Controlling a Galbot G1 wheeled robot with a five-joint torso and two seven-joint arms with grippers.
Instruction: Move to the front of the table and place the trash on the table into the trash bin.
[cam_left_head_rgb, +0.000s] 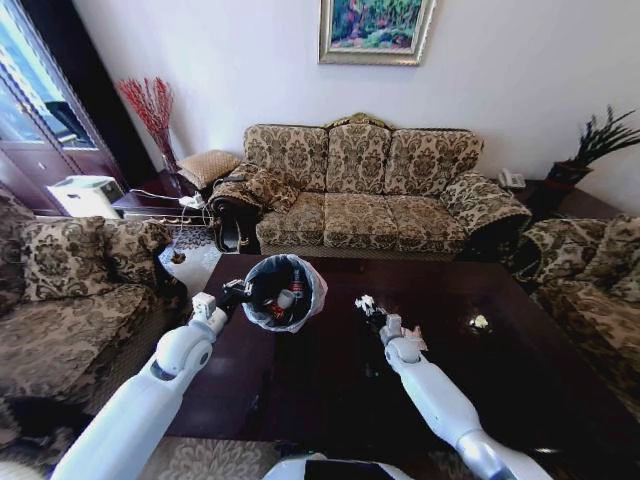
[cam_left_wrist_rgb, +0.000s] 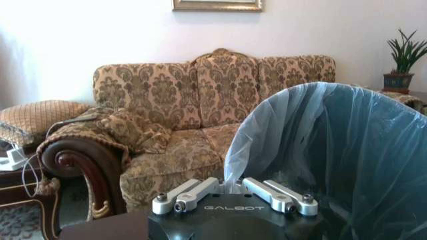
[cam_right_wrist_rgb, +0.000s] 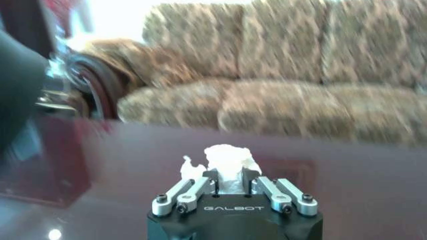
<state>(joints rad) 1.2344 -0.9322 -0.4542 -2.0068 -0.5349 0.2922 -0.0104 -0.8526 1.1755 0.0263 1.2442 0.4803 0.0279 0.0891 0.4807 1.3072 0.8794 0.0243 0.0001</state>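
The right gripper (cam_right_wrist_rgb: 230, 181) is seen closed on a crumpled white paper wad (cam_right_wrist_rgb: 227, 159) above the table (cam_left_head_rgb: 330, 390). The trash bin (cam_left_head_rgb: 283, 292) is held tilted by its lined rim in the closed left gripper (cam_left_head_rgb: 238, 293). Another paper wad (cam_left_head_rgb: 480, 321) is noted on the table's right side.

Glossy dark reddish-brown wooden coffee table (cam_left_head_rgb: 330, 400); round black trash bin (cam_left_head_rgb: 283, 293) with translucent bluish-white plastic liner, red-labelled bottle (cam_left_head_rgb: 296, 284) inside. Crumpled white paper wad (cam_right_wrist_rgb: 227, 161) between silver-and-black right gripper (cam_right_wrist_rgb: 230, 176) fingers. Beige-and-brown damask-patterned fabric sofa (cam_left_head_rgb: 365, 190), white wall (cam_left_head_rgb: 500, 70), gold-framed painting (cam_left_head_rgb: 376, 28).
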